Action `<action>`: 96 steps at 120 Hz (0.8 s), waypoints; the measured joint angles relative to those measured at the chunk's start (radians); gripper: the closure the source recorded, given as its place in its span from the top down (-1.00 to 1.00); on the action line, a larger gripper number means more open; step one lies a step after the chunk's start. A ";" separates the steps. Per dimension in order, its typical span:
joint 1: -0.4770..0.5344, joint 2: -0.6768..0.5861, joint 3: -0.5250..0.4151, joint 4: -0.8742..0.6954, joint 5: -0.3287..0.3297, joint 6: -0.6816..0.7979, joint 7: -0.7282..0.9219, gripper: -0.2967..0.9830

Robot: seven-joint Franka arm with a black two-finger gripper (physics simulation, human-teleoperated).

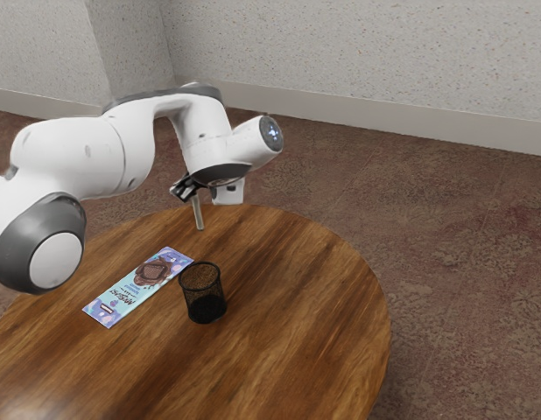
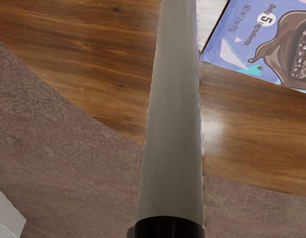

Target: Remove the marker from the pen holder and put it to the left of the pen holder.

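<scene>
One "Only 5 Ingredients" packet (image 2: pixel 244 42)

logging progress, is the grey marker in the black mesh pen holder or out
Out: the marker hangs from my black gripper, clear of the pen holder.

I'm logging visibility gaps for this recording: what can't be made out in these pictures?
- Marker, upper end, exterior view: hidden by the gripper.
- Marker, both ends, wrist view: cut off by the picture's edges.
- Packet, smallest print, exterior view: too small to read.
- Table, near side, exterior view: cut off by the lower edge.
</scene>
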 joint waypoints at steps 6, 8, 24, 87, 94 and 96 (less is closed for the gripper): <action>0.007 0.010 0.013 0.000 0.005 0.024 0.001 -0.63; 0.008 0.013 0.016 0.001 0.006 0.032 0.001 -0.64; 0.011 0.026 0.044 0.001 0.013 0.084 0.002 -0.64; 0.031 0.076 0.058 -0.005 0.011 0.166 -0.002 -0.35; 0.030 0.076 0.058 -0.006 0.009 0.166 -0.002 -0.14; 0.030 0.075 0.058 -0.006 0.008 0.166 -0.002 -0.09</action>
